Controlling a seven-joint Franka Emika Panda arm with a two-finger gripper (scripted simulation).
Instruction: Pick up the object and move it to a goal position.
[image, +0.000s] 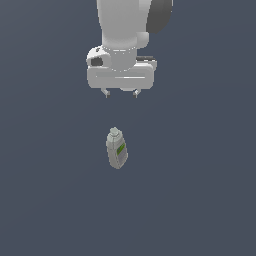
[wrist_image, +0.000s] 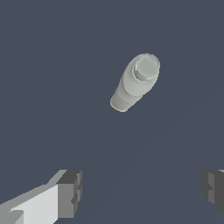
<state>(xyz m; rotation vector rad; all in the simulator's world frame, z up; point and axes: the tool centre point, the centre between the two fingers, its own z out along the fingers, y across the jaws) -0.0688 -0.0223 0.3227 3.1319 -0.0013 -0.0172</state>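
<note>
The object, a small pale grey-white bottle (image: 116, 148) with a narrower cap and a green-and-white label, stands on the dark grey floor in the middle of the exterior view. In the wrist view the bottle (wrist_image: 134, 82) shows from above, cap end nearest the camera. My gripper (image: 120, 93) hangs above and behind the bottle, clear of it, with its two fingertips (image: 106, 93) spread apart and nothing between them. In the wrist view the gripper (wrist_image: 142, 192) is open, and its fingers (wrist_image: 69, 193) stand wide apart, away from the bottle.
A plain dark grey surface (image: 200, 190) fills both views. The white arm body (image: 122, 40) rises above the gripper at the top of the exterior view. No other objects show.
</note>
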